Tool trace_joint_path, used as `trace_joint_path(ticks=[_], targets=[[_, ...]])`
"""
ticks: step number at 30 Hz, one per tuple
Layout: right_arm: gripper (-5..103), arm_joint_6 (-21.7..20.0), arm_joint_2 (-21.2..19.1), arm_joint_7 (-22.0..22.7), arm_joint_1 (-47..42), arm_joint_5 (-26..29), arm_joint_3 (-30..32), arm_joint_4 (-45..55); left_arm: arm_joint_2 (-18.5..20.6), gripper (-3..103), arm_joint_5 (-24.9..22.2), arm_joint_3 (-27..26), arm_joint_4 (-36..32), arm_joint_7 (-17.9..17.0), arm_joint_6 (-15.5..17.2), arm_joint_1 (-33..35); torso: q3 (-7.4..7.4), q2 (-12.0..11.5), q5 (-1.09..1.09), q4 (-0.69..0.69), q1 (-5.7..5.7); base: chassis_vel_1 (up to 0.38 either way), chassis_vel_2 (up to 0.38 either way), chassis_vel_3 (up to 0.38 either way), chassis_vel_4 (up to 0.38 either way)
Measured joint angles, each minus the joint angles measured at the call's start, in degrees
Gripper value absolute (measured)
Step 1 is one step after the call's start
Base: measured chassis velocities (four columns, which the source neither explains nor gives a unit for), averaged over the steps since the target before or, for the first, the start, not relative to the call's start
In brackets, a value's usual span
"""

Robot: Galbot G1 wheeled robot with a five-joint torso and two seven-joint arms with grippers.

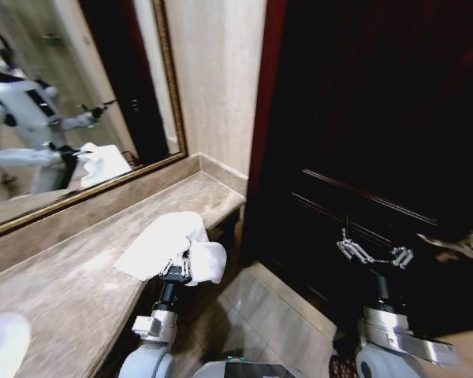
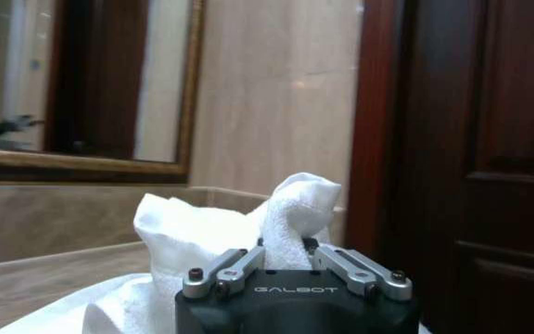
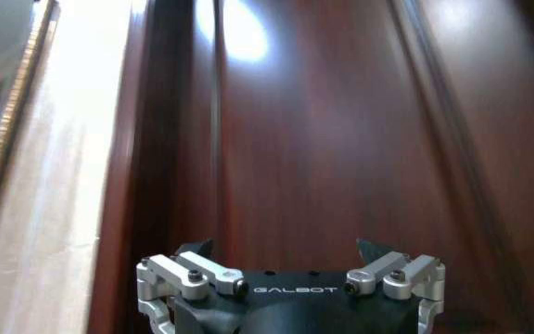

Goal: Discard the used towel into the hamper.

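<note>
White towel (image 1: 167,244) bunched at centre-left of the head frame, at the marble counter (image 1: 71,283) edge — left gripper (image 1: 179,270) pinched on its near fold, right gripper (image 1: 376,254) spread wide and empty at lower right before the dark door (image 1: 378,118). Left arm's plainly nearer.

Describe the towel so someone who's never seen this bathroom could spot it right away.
Find the long beige stone counter under the gold-framed mirror, then follow it toward the dark wooden door. At that end, the left gripper pinches a crumpled white towel, the only soft white cloth there.
</note>
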Motion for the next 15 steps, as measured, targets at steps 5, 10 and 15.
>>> trace_joint_path(ticks=[5, 10, 15], targets=[[100, 0.0, 0.0, 0.0, 0.0, 0.0, 0.0, -0.2, 0.7, 11, -0.4, -0.1, 0.0, 0.0, 0.2, -0.1, -0.01, 0.0, 0.0, 0.0, -0.01, -0.117, -0.133, -0.13, -0.133], [100, 0.0, -0.1, 0.0, 0.0, -0.1, 0.0, -0.3, 3.0, 11, -2.9, -1.1, -1.1, -0.2, 1.7, -0.6, 0.0, 0.0, 0.01, 0.0, 0.0, -0.134, -0.122, -0.116, -0.132], [100, -0.1, -0.2, 0.0, 0.1, -0.2, -0.1, -0.5, 5.7, 11, -5.7, -3.4, -2.7, -0.2, 3.3, -1.1, 0.0, 0.0, -0.01, 0.0, 0.0, -0.127, -0.124, -0.12, -0.131]])
